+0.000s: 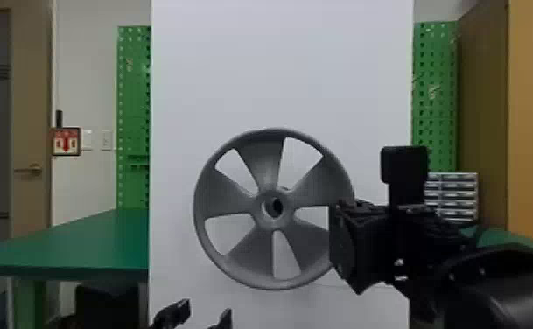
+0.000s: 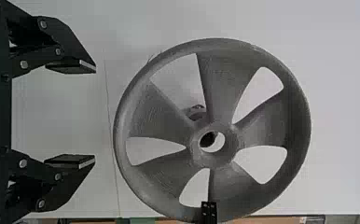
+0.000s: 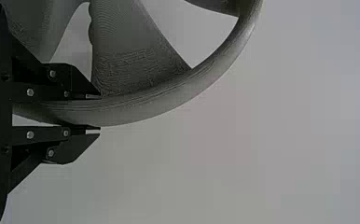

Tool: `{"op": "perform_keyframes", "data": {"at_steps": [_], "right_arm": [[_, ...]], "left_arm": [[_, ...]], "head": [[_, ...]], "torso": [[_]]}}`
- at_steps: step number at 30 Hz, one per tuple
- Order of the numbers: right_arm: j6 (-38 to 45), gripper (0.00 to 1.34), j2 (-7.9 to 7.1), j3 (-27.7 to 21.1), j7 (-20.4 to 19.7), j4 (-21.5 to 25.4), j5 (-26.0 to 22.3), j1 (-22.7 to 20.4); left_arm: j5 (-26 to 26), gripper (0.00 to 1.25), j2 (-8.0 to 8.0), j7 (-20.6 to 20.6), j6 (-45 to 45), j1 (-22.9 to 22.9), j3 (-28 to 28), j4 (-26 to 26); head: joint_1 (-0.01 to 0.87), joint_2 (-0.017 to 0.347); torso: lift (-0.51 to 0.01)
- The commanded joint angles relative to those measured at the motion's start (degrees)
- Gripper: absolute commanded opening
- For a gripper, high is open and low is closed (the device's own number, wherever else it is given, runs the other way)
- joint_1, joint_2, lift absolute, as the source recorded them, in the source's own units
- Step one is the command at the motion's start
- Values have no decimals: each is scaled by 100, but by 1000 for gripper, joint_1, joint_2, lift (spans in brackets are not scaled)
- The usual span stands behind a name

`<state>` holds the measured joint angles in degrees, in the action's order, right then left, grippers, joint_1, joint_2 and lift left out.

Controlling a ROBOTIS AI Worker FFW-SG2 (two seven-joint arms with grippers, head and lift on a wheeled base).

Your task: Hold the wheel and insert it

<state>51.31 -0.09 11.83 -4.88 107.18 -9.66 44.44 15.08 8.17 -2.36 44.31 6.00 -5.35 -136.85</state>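
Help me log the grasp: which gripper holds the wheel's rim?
The right gripper: its jaws are shut on the rim. The left gripper is open, empty.

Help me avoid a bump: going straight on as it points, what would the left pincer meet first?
Probably the wheel, whose rim shows straight ahead of the left pincer. How their depths compare is unclear, so it might pass in front instead.

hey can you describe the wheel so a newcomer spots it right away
Find the tall white panel between the green pegboards. Before its lower half is the wheel: gray, round, five-spoked, holed at the hub, unlike the flat-sided things around.
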Motion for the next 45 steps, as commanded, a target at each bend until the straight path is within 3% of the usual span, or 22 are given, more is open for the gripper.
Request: {"op": "perform_keyframes", "data": {"at_steps": [1, 22, 45], "right_arm": [[-51, 169, 14, -49, 14, -136, 17, 30], [-368, 170, 14, -146, 172, -699, 70, 223], [-561, 170, 14, -119, 190, -1006, 105, 346]], "left_arm": [[4, 695, 0, 7, -1, -3, -1, 0], [-13, 695, 0, 7, -1, 6, -1, 0], [-22, 695, 0, 7, -1, 6, -19, 0]], "head": [[5, 112], [5, 112], [5, 112]], "torso": [[-478], [-478], [-478]]}}
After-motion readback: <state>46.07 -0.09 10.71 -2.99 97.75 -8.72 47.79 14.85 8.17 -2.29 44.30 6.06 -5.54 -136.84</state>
